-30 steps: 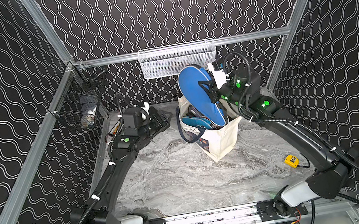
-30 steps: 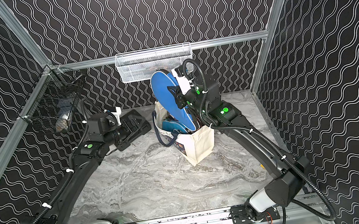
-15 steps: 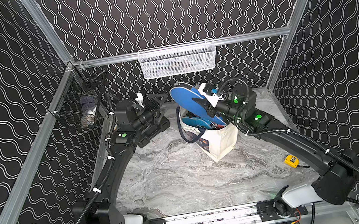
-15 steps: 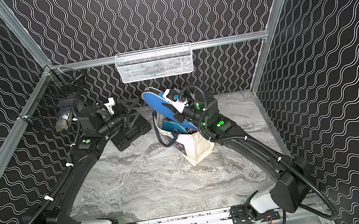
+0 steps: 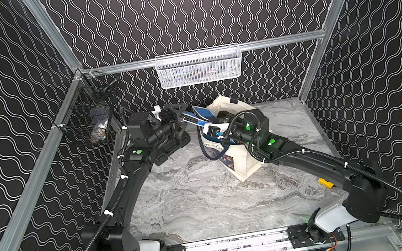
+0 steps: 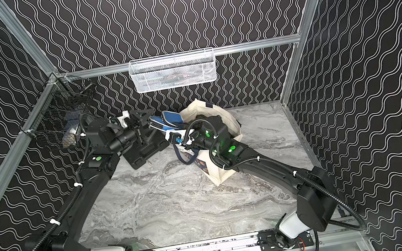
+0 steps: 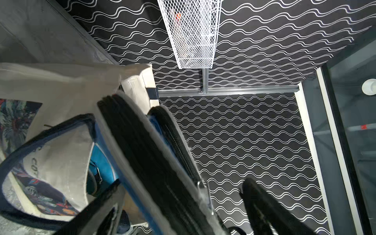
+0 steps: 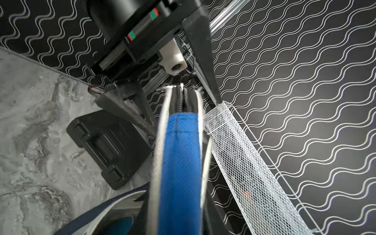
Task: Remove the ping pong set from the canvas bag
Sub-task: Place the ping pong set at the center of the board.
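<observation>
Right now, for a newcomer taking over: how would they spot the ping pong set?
Under the white mesh basket on the back wall, a cream canvas bag stands on the table. The ping pong set is the flat cover at the bag's mouth, pointing toward the left arm. Unlike the black hard case nearby, it is blue fabric with white edging and a black zip.

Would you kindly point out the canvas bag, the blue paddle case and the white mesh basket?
canvas bag (image 5: 244,168), in a top view, cream side panel.
blue paddle case (image 8: 179,162), right wrist view, blue mesh fabric.
white mesh basket (image 5: 199,70), in a top view, front mesh wall.
</observation>
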Motion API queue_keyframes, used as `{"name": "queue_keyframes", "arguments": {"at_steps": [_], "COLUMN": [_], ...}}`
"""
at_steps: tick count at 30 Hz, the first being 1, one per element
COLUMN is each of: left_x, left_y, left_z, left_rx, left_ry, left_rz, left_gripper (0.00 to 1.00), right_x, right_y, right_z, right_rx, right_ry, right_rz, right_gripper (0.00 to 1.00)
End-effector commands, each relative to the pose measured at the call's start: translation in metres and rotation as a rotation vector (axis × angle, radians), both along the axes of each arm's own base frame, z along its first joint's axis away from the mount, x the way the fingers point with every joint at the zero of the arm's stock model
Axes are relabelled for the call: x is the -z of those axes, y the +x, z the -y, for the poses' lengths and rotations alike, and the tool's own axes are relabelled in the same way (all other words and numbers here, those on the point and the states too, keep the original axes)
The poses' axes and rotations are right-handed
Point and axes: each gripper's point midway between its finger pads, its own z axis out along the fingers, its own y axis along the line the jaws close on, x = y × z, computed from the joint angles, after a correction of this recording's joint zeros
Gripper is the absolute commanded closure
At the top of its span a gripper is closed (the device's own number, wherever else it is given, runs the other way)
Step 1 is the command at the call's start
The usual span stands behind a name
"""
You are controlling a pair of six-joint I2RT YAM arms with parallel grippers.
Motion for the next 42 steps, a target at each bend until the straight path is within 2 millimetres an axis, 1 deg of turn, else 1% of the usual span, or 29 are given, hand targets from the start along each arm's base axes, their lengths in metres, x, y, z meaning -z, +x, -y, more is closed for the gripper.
{"name": "queue_keyframes", "arguments": {"at_steps": [1, 7, 12, 13, 16, 17, 20, 24, 27, 28, 29, 31, 32, 33, 35, 38, 40, 42], "left_x": [-0.014, 0.005, 0.02, 0.023, 0.032, 0.035, 0.043, 0.049, 0.052, 0.052, 0.051, 0.05, 0.047, 0.047, 0.045, 0.041, 0.038, 0.033], "left_y": [-0.009, -0.014, -0.017, -0.017, -0.015, -0.014, -0.013, -0.01, -0.008, -0.008, -0.008, -0.007, -0.007, -0.007, -0.007, -0.007, -0.006, -0.005], "left_z": [0.002, 0.0, -0.001, -0.002, 0.002, 0.003, 0.004, 0.004, 0.002, 0.001, 0.0, -0.001, -0.001, -0.002, -0.006, -0.007, -0.009, -0.011], "left_rx": [0.028, 0.02, 0.01, 0.006, 0.008, 0.012, 0.004, -0.003, -0.015, -0.021, -0.025, -0.03, -0.033, -0.038, -0.053, -0.059, -0.068, -0.079], "left_ry": [-0.014, 0.017, 0.062, 0.068, 0.086, 0.091, 0.109, 0.12, 0.136, 0.146, 0.155, 0.165, 0.168, 0.175, 0.2, 0.212, 0.224, 0.239], "left_rz": [0.042, 0.01, -0.01, -0.015, -0.026, -0.029, -0.041, -0.042, -0.041, -0.038, -0.032, -0.026, -0.017, -0.013, -0.005, 0.005, 0.013, 0.03], "left_gripper": [0.08, 0.11, 0.2, 0.24, 0.39, 0.42, 0.44, 0.53, 0.69, 0.77, 0.82, 0.9, 0.94, 0.95, 1.0, 1.0, 1.0, 1.0], "right_x": [-0.034, -0.031, -0.028, -0.028, -0.026, -0.025, -0.025, -0.023, -0.021, -0.022, -0.021, -0.021, -0.021, -0.023, -0.027, -0.031, -0.035, -0.041], "right_y": [-0.003, -0.001, 0.001, 0.0, 0.0, 0.0, -0.004, -0.009, -0.011, -0.012, -0.014, -0.018, -0.019, -0.02, -0.023, -0.024, -0.026, -0.027], "right_z": [-0.002, -0.008, -0.012, -0.013, -0.016, -0.017, -0.02, -0.025, -0.025, -0.026, -0.026, -0.027, -0.027, -0.027, -0.025, -0.023, -0.021, -0.017], "right_rx": [0.01, 0.03, 0.041, 0.042, 0.043, 0.044, 0.039, 0.032, 0.038, 0.037, 0.034, 0.027, 0.026, 0.028, 0.026, 0.024, 0.023, 0.031], "right_ry": [0.033, -0.015, -0.046, -0.051, -0.069, -0.073, -0.087, -0.102, -0.103, -0.1, -0.099, -0.087, -0.082, -0.071, -0.042, -0.005, 0.02, 0.06], "right_rz": [0.214, 0.294, 0.331, 0.338, 0.346, 0.349, 0.365, 0.371, 0.377, 0.378, 0.375, 0.371, 0.368, 0.367, 0.358, 0.324, 0.304, 0.291], "right_gripper": [1.0, 1.0, 1.0, 1.0, 1.0, 1.0, 1.0, 1.0, 1.0, 0.98, 0.96, 0.91, 0.87, 0.82, 0.66, 0.55, 0.43, 0.32]}}
